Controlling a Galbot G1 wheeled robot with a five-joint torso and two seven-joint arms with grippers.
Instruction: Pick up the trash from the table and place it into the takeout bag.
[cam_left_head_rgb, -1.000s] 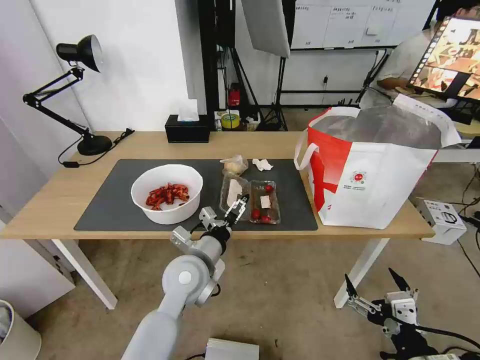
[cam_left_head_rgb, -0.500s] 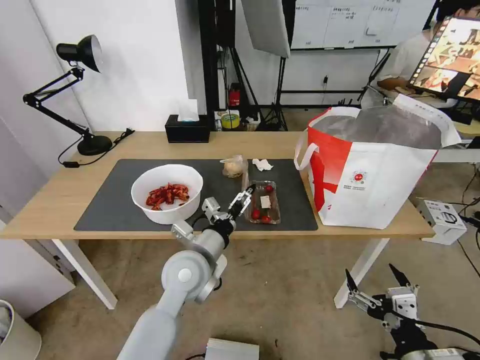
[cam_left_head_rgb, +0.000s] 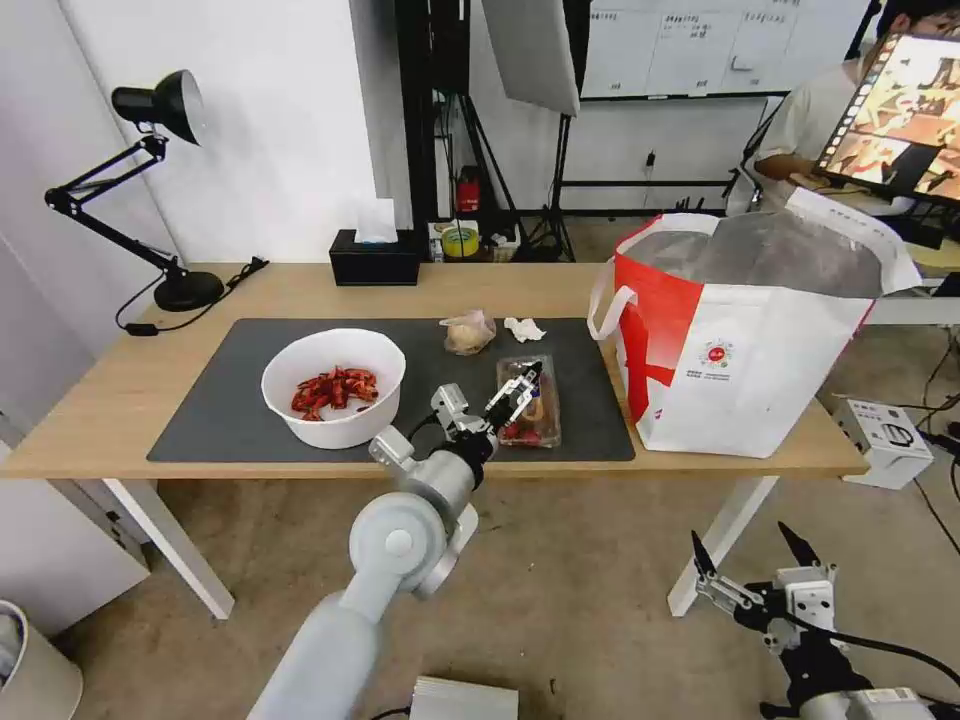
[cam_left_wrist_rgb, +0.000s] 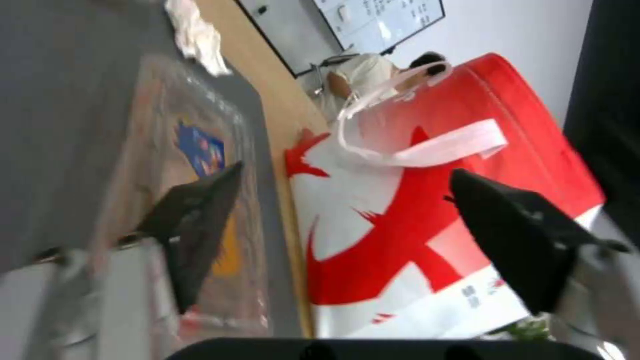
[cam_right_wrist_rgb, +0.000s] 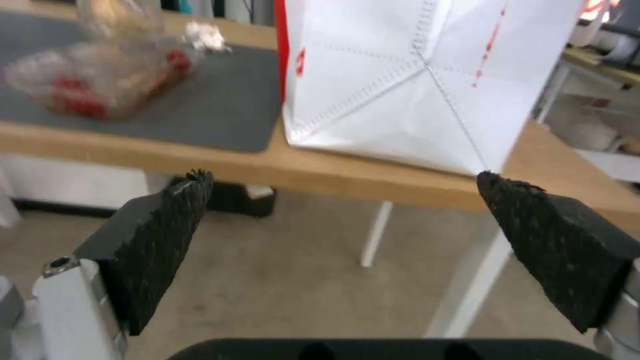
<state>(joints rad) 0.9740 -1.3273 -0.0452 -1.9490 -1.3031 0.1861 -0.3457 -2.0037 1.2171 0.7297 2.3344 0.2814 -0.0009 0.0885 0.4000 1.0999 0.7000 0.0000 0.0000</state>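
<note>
Left gripper (cam_left_head_rgb: 521, 388) over clear tray (cam_left_head_rgb: 533, 412), jaws wide, seemingly not touching; right gripper (cam_left_head_rgb: 752, 568) low, jaws wide.

Bright even indoor light, soft shadows; head view bowed at edges; both wrist views blurred.

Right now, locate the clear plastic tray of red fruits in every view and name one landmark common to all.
Head view: clear tray on the mat's near edge, under the left gripper.
Left wrist view: tray beneath one finger.
Right wrist view: tray on the mat, far from the right gripper.
Shared landmark: takeout bag.
</note>
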